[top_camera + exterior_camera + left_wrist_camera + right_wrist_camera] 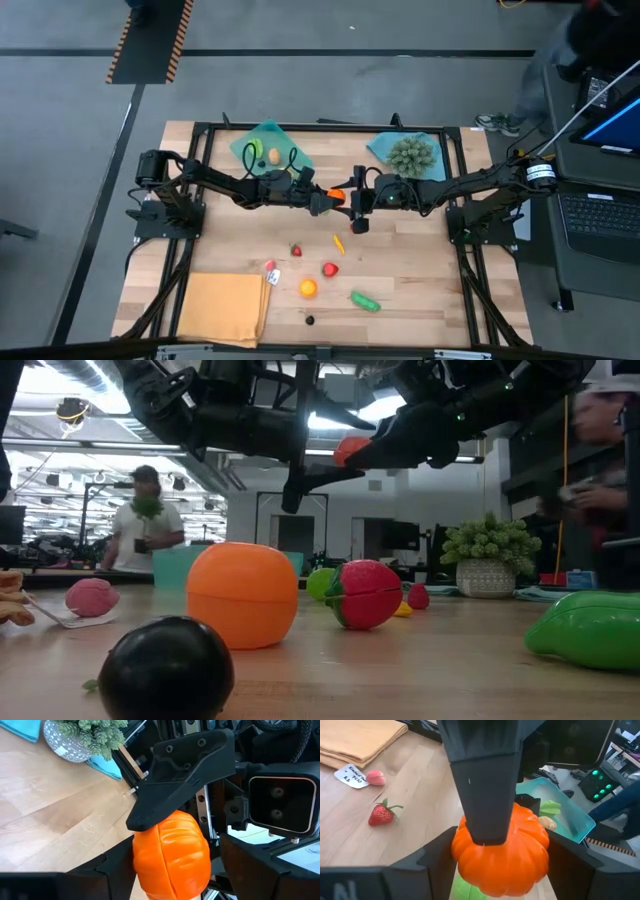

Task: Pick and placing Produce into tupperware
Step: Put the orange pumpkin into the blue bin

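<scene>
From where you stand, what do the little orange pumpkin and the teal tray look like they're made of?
The pumpkin looks like hard moulded plastic: smooth, glossy ribs catching highlights, though a rubbery vinyl is possible. The tray seems to be thin translucent plastic, since light passes through its teal wall and its edge looks crisp.

Overhead; table-level; two close wrist views

Folded orange-tan cloth [225, 307] at the table's near-left corner, bushy grey-green potted plant [411, 156] on blue cloth [383, 148] — far-right, laptop [600, 215] beside the table
</scene>
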Motion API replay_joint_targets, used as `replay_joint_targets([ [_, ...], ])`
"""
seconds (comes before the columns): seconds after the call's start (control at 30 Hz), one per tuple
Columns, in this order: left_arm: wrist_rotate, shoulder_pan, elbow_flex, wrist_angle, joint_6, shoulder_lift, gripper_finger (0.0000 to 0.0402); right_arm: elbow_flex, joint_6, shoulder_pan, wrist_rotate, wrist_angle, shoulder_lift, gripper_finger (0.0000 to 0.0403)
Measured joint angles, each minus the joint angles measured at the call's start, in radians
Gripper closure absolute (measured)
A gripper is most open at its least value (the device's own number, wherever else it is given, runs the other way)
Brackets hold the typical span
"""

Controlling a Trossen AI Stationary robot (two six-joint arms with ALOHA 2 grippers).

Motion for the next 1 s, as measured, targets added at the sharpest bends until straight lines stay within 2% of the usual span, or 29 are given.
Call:
replay_joint_targets([
  [0.13, 0.002, 0.0, 0.0, -0.021, 0.002, 0.0, 0.0167, 0.0, 0.001, 0.0, -0.001, -0.002, 0.0, 0.0153],
  [0.4, 0.005, 0.0, 0.0, -0.033, 0.004, 0.0, 0.0238, 0.0, -0.012, 0.0, 0.008, -0.002, 0.0, 0.0153],
  [0.7, 0.005, 0.0, 0.0, -0.033, 0.022, -0.001, 0.0239, 0.0, -0.013, 0.0, 0.008, -0.001, 0.0, 0.0151],
  [1.0, 0.033, 0.002, 0.0, -0.029, 0.11, -0.002, 0.0248, -0.001, 0.052, 0.0, -0.005, 0.002, 0.001, 0.0105],
])
